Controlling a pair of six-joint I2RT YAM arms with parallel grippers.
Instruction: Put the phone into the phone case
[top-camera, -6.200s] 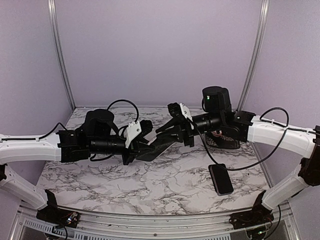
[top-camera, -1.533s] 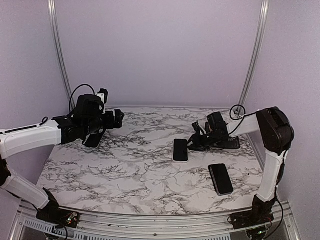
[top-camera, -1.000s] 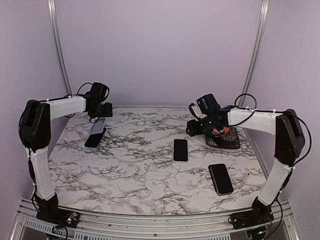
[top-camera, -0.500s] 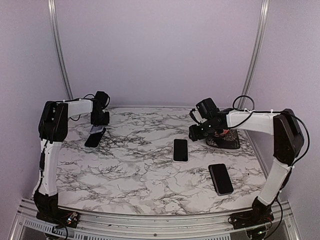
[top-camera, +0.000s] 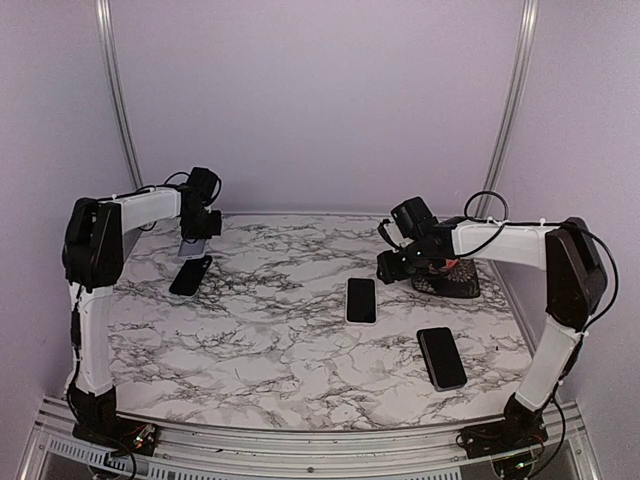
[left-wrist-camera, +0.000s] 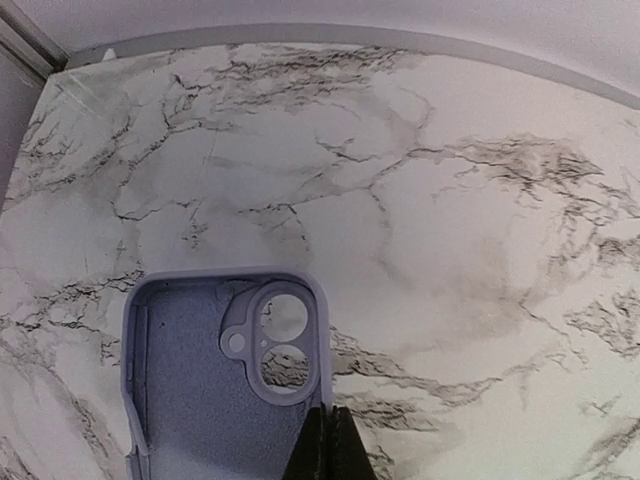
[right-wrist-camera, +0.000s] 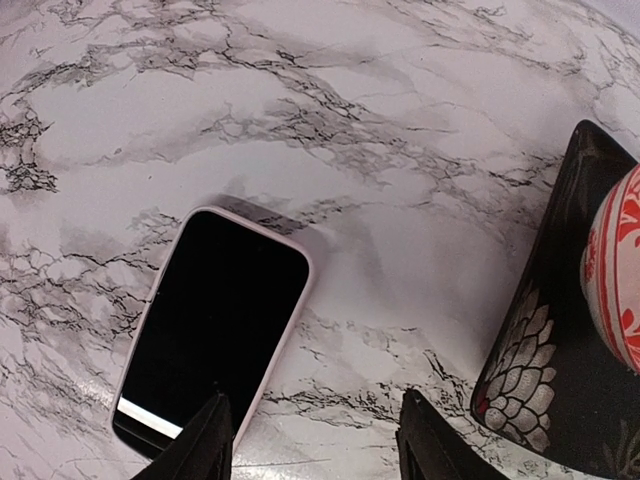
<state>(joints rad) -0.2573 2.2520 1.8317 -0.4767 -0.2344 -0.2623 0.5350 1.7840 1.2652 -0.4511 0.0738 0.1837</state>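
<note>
A lavender phone case (left-wrist-camera: 210, 380) with a camera cut-out is held by its right edge in my shut left gripper (left-wrist-camera: 328, 432). In the top view the left gripper (top-camera: 199, 238) holds the case (top-camera: 191, 249) tilted at the far left, just above a black phone-shaped thing (top-camera: 189, 278). A phone with a dark screen and a pale rim (top-camera: 361, 299) lies face up mid-table. It also shows in the right wrist view (right-wrist-camera: 212, 335). My right gripper (right-wrist-camera: 315, 425) is open and empty above the table beside this phone, and shows right of it in the top view (top-camera: 393, 265).
A second dark phone (top-camera: 442, 357) lies near the front right. A black patterned pouch (right-wrist-camera: 555, 380) with a red and white ball (right-wrist-camera: 615, 280) sits at the back right, close to the right gripper. Metal frame posts stand at the back corners.
The left gripper has moved down and holds the lavender case a little above the black thing beneath it, and the left arm's elbow has shifted. The right gripper has moved down and to the right.
</note>
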